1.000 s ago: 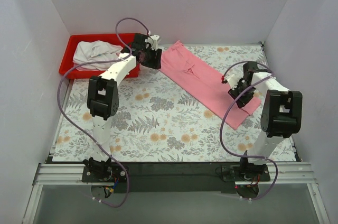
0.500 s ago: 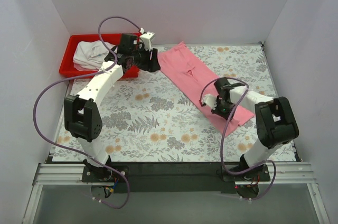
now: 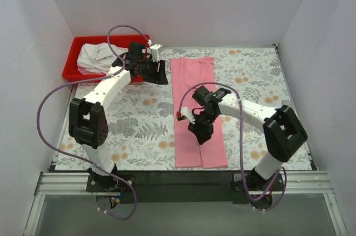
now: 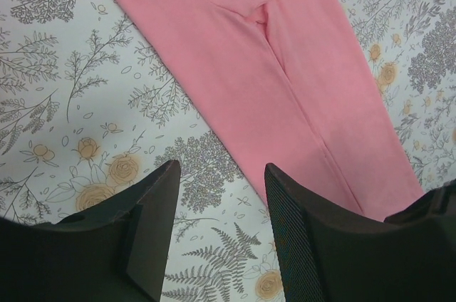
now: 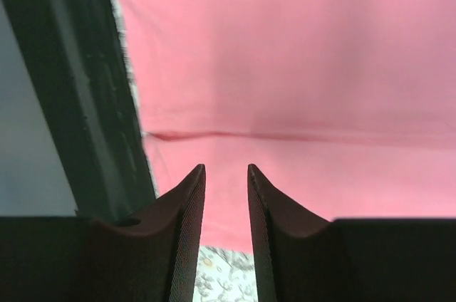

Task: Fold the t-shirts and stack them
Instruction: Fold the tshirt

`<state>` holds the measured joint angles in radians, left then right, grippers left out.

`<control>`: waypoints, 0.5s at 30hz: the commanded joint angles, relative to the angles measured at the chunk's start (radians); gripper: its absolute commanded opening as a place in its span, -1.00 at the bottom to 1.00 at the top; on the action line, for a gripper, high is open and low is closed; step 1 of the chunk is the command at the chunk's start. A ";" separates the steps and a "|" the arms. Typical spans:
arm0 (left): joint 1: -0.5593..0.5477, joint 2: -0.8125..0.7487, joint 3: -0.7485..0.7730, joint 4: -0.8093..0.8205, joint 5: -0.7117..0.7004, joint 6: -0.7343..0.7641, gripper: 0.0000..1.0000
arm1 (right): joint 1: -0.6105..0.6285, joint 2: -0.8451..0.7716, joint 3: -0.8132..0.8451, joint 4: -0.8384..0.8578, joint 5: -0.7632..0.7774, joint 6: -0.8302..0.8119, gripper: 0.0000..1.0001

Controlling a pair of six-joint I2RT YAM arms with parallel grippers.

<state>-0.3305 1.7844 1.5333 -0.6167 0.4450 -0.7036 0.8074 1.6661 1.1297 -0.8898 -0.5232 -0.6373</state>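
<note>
Here we are over the floral-print counter (image 3: 139, 124), and the landmark to hold on to is the red plastic bin (image 3: 89, 39) in the far left corner. Inside that bin sits the white cloth t-shirt (image 3: 95, 57), bunched in a loose heap against the bin's left half. To the right of the bin, well clear of it, lies the solid pink t-shirt (image 3: 193, 83), a long narrow strip with its far end level with the bin and its near end right at the black strip (image 3: 139, 177) along the counter's front edge. A crease line runs down its length, sharp in the left wrist view (image 4: 285, 81), with a small pucker near the top of that picture. The left arm (image 3: 114, 85) reaches out just past the bin's right end, and the left jaws hang between bin and pink strip, over bare floral print (image 4: 64, 88). They stand well apart with nothing between them, and the pink edge runs just ahead of them. The right arm (image 3: 250, 111) bends in from the side far from the bin, and the right jaws sit above the near part of the pink strip. In the right wrist view the pink cloth (image 5: 299, 53) fills the frame beside the dark front strip (image 5: 78, 81). The right jaws are parted by only a slim gap, and no cloth is pinched in it
</note>
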 commanded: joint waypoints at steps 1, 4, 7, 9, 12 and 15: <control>-0.004 0.007 0.021 0.000 0.031 -0.005 -0.01 | -0.111 -0.084 0.021 -0.058 0.026 -0.005 -0.28; -0.016 0.032 0.002 0.026 0.037 -0.011 -0.03 | -0.139 -0.074 -0.002 -0.019 0.144 0.005 -0.38; -0.042 0.050 -0.022 0.043 0.029 -0.016 -0.09 | -0.195 -0.062 0.008 0.073 0.161 0.079 -0.46; -0.064 0.061 -0.038 0.054 0.021 -0.017 -0.13 | -0.259 -0.043 0.033 0.138 0.144 0.114 -0.47; -0.074 0.085 -0.070 0.075 -0.008 -0.042 -0.21 | -0.358 -0.016 0.113 0.199 0.099 0.182 -0.50; -0.076 0.124 -0.064 0.097 -0.035 -0.043 -0.25 | -0.424 0.044 0.192 0.293 0.106 0.237 -0.53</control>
<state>-0.4088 1.8866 1.4757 -0.5610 0.4469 -0.7334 0.4355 1.6840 1.2270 -0.7418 -0.4023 -0.4866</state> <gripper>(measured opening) 0.379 0.239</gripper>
